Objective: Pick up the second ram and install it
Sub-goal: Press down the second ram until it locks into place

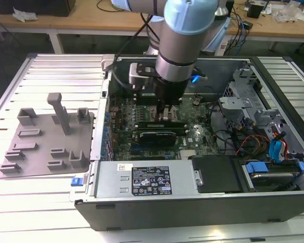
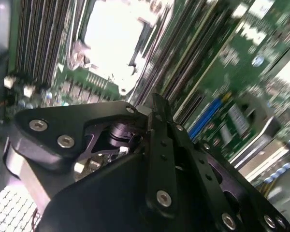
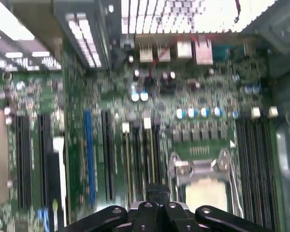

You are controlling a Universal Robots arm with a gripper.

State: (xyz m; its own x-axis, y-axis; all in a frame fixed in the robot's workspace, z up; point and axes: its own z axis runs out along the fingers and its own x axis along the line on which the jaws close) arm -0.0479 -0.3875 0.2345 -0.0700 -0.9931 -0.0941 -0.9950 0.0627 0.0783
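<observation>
Open computer case [image 1: 273, 167] on slatted table [image 1: 50, 71], workbench [image 1: 91, 17] behind

The robot's single arm, its silver-grey cylindrical wrist joint with a pale blue cap [image 1: 185, 30], comes from the far side in the exterior view and points straight down. Below the wrist hangs the black metal gripper [image 1: 167, 112], its body upright and its tips low. In both wrist views the black linkage bars with silver screws [image 2: 159, 159] converge toward a narrow point [image 3: 157, 193], and the jaws are closed with nothing between them.
</observation>
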